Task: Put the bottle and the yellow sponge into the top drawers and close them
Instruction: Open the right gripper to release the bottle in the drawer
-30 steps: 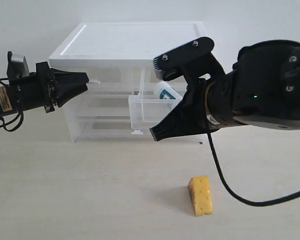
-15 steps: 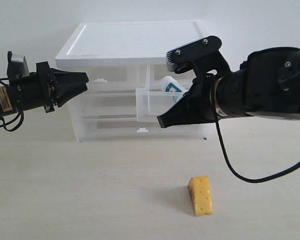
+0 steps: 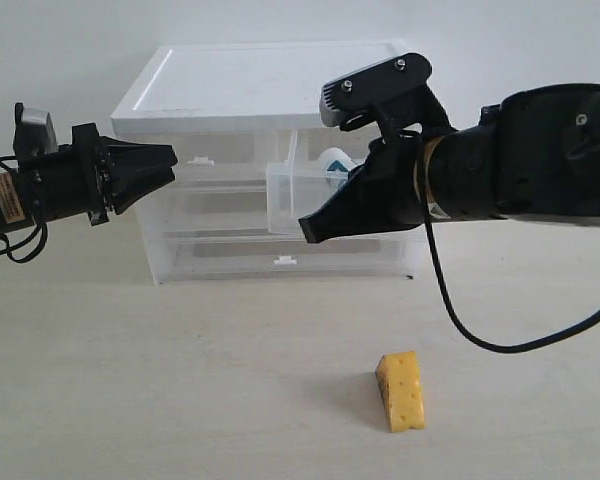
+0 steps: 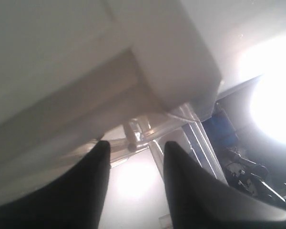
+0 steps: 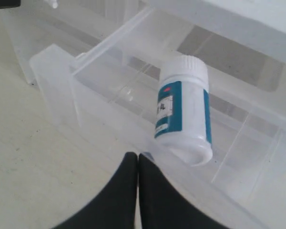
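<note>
bottle (image 5: 183, 109) in open right top drawer (image 5: 52, 67) | right pincer (image 5: 137, 162) together | left pincer (image 4: 136, 148) apart | yellow sponge (image 3: 401, 391) on table (image 3: 180, 400)

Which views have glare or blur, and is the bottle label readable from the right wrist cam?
Left wrist view: blown-out white patch at one edge, whole frame soft, left gripper just dark silhouettes. Right wrist view: evenly lit, bottle fairly sharp, teal label clear but its text is too small to read. Exterior view: even light, sharp, soft shadow beside the yellow sponge.
</note>
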Controlling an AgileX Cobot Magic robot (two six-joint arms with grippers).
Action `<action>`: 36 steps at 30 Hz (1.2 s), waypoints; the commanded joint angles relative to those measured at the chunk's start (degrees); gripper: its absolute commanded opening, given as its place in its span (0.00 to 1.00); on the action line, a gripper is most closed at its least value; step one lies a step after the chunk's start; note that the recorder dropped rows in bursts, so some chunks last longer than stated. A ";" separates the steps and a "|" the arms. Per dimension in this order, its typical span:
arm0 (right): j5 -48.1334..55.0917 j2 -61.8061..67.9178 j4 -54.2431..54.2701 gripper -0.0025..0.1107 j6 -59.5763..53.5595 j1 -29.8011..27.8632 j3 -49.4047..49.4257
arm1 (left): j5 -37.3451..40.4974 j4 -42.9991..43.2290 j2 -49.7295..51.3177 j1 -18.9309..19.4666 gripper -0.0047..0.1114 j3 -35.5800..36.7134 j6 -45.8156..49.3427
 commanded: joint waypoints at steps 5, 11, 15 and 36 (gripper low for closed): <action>7.66 0.06 -2.33 0.02 -1.36 -1.34 -1.67 | 1.04 -2.12 0.06 0.05 0.35 -0.41 0.31; 6.92 0.06 0.91 0.02 -1.72 -1.22 -2.10 | 1.04 -2.12 0.06 0.05 0.35 -0.41 0.31; 5.47 0.06 8.50 0.02 -7.57 -0.78 -0.96 | 1.04 -2.12 0.06 0.05 0.35 -0.41 0.31; 25.08 -5.05 14.59 0.02 -16.61 6.61 2.31 | 1.04 -1.78 0.06 0.05 0.35 -0.41 0.31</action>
